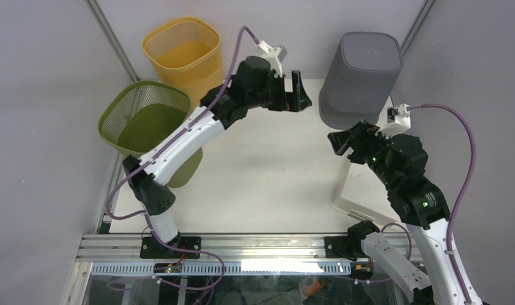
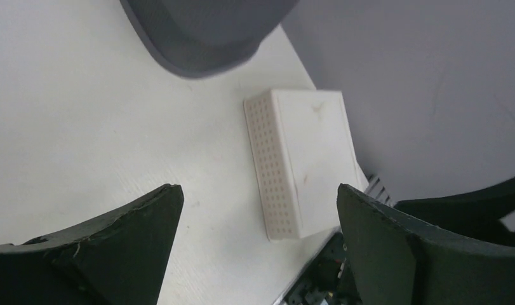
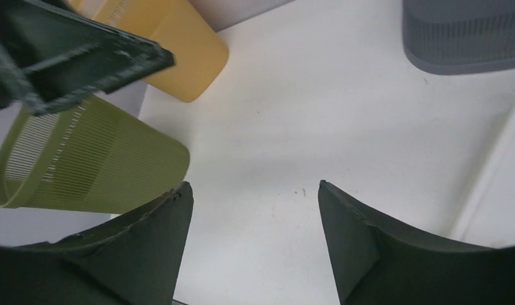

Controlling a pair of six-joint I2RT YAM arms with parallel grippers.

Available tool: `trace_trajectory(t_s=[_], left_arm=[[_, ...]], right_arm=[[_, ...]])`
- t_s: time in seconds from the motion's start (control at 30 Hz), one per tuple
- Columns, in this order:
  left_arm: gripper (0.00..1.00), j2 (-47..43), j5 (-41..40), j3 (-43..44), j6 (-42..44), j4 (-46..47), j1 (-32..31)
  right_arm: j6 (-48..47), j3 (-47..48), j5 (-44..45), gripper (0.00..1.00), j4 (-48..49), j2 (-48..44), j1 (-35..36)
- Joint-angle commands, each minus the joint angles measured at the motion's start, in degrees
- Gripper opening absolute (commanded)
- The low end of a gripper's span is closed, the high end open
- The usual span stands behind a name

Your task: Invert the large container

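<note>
A large grey container (image 1: 361, 79) stands at the back right with its closed base facing up and its rim on the table. It also shows in the left wrist view (image 2: 204, 32) and the right wrist view (image 3: 464, 32). My left gripper (image 1: 297, 92) is open and empty, just left of the grey container and not touching it; in its wrist view (image 2: 260, 203) the jaws stand wide apart with the white perforated box showing between them. My right gripper (image 1: 340, 143) is open and empty, in front of the container and below it; in its wrist view (image 3: 254, 190) only table lies between the jaws.
A yellow basket (image 1: 181, 54) stands upright at the back left, and a green mesh basket (image 1: 147, 127) upright at the left. A white perforated box (image 2: 305, 159) lies at the right near the table's edge, partly hidden by the right arm in the top view (image 1: 353, 190).
</note>
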Motion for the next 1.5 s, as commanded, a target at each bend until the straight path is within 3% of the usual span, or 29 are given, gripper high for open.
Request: trace_trajectory(t_s=[0.0,0.2,0.43,0.63,0.77,0.97,1.13,1.47], left_arm=[[0.96,-9.03,-12.16,8.37,9.77,-9.16,-1.15],[0.99,-16.36,-39.83,10.63,10.56,-25.77,1.9],[0.99,-18.93,-48.21,6.07,6.15,-37.86,12.67],[0.98,-20.13,-45.04,-4.32,5.62,-36.87,18.6],[0.94,-19.55,-41.13,-8.02,6.42,-34.65,19.26],[0.74,-18.08,-36.26,-10.6,7.38,-32.92,19.35],[0.58,-17.55,-32.04,-10.88,7.85,-31.31,19.31],[0.52,-16.82,-22.58,-11.2,8.11,-28.06,19.06]], right_arm=[[1.18,0.0,-6.47,0.76,9.22,3.87,-0.18],[3.32,-1.88,-11.53,0.76,9.62,7.06,-0.13],[3.06,-3.08,-11.7,0.76,10.73,8.04,-0.12],[2.25,-5.56,-11.36,0.77,8.71,10.47,-0.18],[1.08,-6.97,-9.79,0.77,1.93,16.89,-0.17],[4.06,-9.55,1.67,0.77,-6.94,23.82,-0.08],[9.37,-12.79,11.16,0.8,-9.53,24.21,-0.88],[13.75,-10.92,24.76,0.81,-17.04,29.49,-4.71]])
